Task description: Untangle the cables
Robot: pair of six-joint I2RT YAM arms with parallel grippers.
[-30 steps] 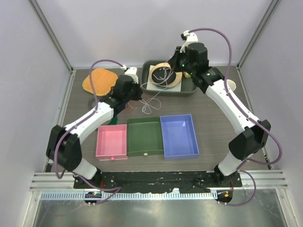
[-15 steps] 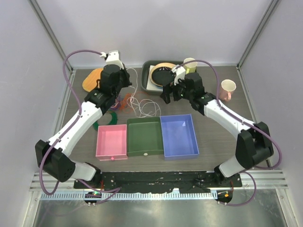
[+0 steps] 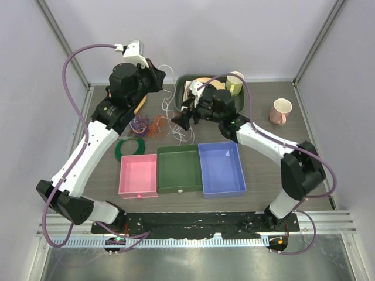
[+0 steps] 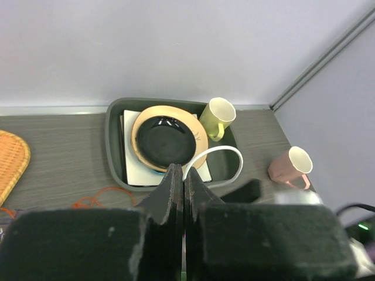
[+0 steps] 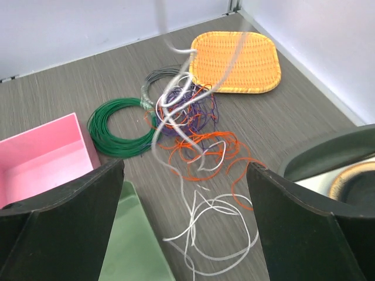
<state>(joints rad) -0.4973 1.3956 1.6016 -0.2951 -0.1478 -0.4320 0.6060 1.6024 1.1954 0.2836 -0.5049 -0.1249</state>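
cables (image 5: 187, 126) tangled | left tool (image 4: 183, 171) pinching white cable (image 4: 225, 151) | right tool (image 5: 186, 167) spread

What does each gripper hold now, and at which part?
The left gripper pinches the white cable at a loop; the right gripper is open, holding nothing.

Clock is per the top view, centred on the cables (image 3: 149, 126), 12 = far wall. A white strand is running up from the pile to the left gripper (image 4: 183, 168), pinched there. It's hanging across the lane in front of the right gripper (image 5: 184, 170), whose jaws are standing wide. Green coil (image 3: 130, 146) is sitting just beside the pile at 7. Pink bin (image 3: 139, 174), green bin (image 3: 179, 170) and blue bin (image 3: 221, 168) are walling off 6 to 4. Tray (image 4: 111, 146) is crowding 2. Wicker mat (image 5: 237, 61) is lying at 11 under the left arm. Bare table (image 3: 263, 187) is showing past the blue bin at 4, and along the near strip.
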